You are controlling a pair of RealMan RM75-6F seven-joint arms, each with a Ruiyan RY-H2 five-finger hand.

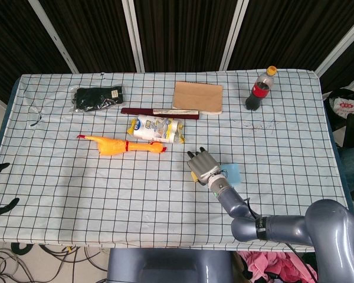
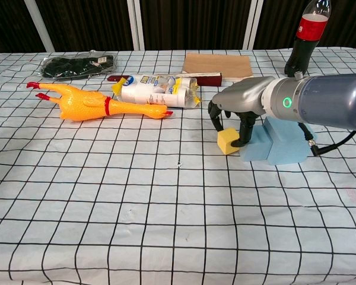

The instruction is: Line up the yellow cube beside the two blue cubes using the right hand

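Yellow cube [image 2: 228, 141] clear only chest-side

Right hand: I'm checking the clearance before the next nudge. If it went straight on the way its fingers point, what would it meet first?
The right hand has its fingers pointing down around the yellow cube, so it would probably meet that cube, then the tablecloth.

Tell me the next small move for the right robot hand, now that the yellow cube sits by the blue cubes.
Probably open the fingers and lift the right robot hand straight up. In the chest view the yellow cube rests on the cloth, close against the nearer of the blue cubes, with fingers on either side of it. Withdrawing sideways could knock it out of line.
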